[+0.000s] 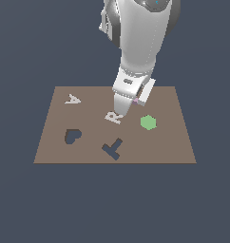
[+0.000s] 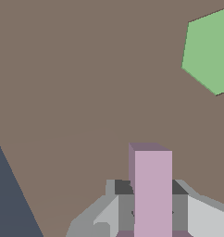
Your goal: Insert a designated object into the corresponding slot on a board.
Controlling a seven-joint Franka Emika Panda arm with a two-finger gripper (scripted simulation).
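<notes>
The brown board [image 1: 55,142] lies flat with a tilted dark T-shaped slot [image 1: 113,149] near its front edge. My gripper [image 1: 131,102] hangs low over the board's back middle, above the whitish R [image 1: 114,116]. In the wrist view the gripper [image 2: 151,203] is shut on the pale pink-lilac piece [image 2: 152,190], whose straight bar stands out between the grey fingers [image 2: 125,208]. Only a sliver of the piece [image 1: 135,100] shows in the exterior view. The slot lies well in front of the gripper, toward the exterior view's lower edge.
A green hexagon [image 1: 148,122] sits on the board just to the exterior view's right of the gripper; it also shows in the wrist view [image 2: 210,53]. A whitish A [image 1: 72,99] lies at the back left and a dark heart cutout [image 1: 72,136] at the front left.
</notes>
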